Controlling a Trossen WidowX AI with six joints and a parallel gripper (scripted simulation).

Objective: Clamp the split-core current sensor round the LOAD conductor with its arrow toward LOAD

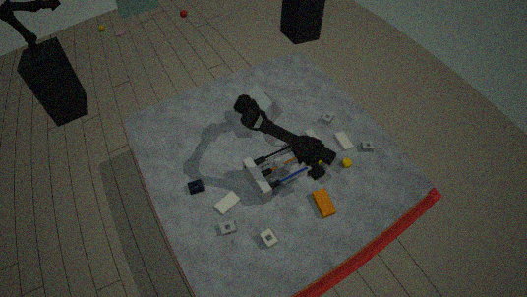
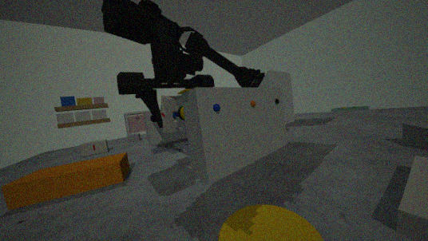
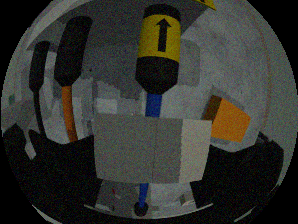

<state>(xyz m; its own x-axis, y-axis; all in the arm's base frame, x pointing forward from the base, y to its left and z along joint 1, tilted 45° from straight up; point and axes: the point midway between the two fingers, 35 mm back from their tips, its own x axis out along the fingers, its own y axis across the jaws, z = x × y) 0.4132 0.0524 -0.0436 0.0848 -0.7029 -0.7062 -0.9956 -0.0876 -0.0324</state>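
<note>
Hand: closed on the grey sensor block [image 3: 137, 150], one dark finger of the gripper [image 1: 312, 165] [image 2: 172, 113] [image 3: 152, 152] either side
Sensor: around the blue conductor [image 1: 295, 175] [image 3: 153, 106], roughly mid-table; can't tell if it's latched
Yellow band [image 3: 160, 40]: black arrow on it, pointing away from the sensor in the wrist view
Orange block [image 1: 323, 203] [image 2: 80, 175] [image 3: 230, 120]: between the conductors and the red-trimmed edge
Dark blue box [image 1: 196, 189]: near the tabletop's left edge, top view
</note>
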